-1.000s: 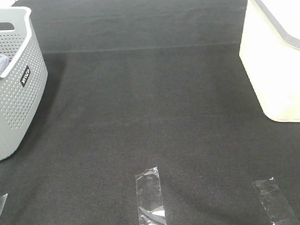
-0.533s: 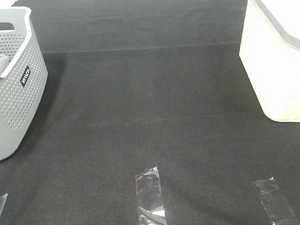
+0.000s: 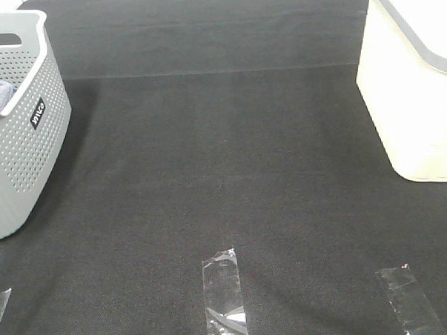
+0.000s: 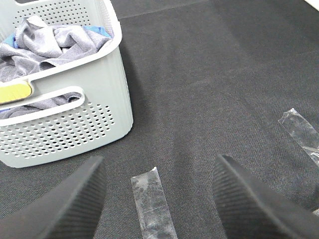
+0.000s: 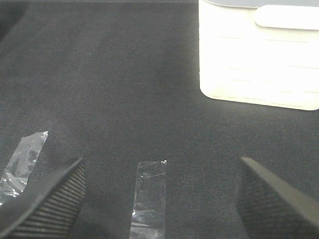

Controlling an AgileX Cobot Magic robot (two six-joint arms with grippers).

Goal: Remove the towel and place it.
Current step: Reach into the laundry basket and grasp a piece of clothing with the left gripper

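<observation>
Towel (image 4: pixel 50 42) — crumpled, no clear axis — lies in the grey basket (image 4: pixel 75 132).

1. Tabletop (image 5: pixel 109 74): black, felt-like cloth covering, fine woven texture.
2. Basket (image 5: pixel 259 64): cream-white plastic, rounded corners, horizontally ribbed wall, grey rim. It is set upright on the tabletop, well apart from both tape strips.
3. Clear glossy tape strip (image 5: pixel 148 196): stuck flat to the tabletop and seen between the fingers.
4. Second clear tape strip (image 5: pixel 22 159): crinkled, laid at a slant, seen beside one finger.
5. Right gripper (image 5: pixel 160 163): two dark ribbed fingers (image 5: pixel 47 204), spread wide. Nothing is held between them.
</observation>
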